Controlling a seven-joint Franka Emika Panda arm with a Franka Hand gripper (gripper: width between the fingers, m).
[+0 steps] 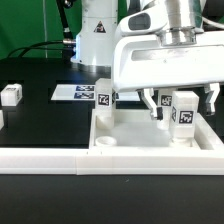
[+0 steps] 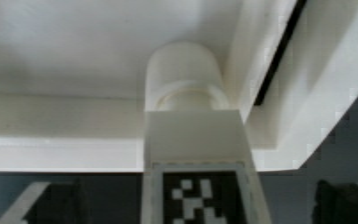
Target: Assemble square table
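The white square table top (image 1: 135, 132) lies tray-like at the exterior view's right. One tagged white leg (image 1: 183, 113) stands upright in it near its right side. My gripper (image 1: 181, 103) straddles that leg with both fingers (image 1: 151, 103) clear of it, so it is open. In the wrist view the leg (image 2: 197, 130) runs into a round corner socket of the top (image 2: 87, 60). Dark gaps show between the leg and each finger (image 2: 34, 205) of the gripper (image 2: 197, 208). A second leg (image 1: 105, 97) stands at the top's far left corner. A third leg (image 1: 10, 95) lies loose on the black table at the left.
The marker board (image 1: 72, 93) lies flat behind the top's left end. A long white rail (image 1: 50, 158) runs along the front edge of the scene, against the top's near side. The robot's white base (image 1: 95, 35) rises at the back.
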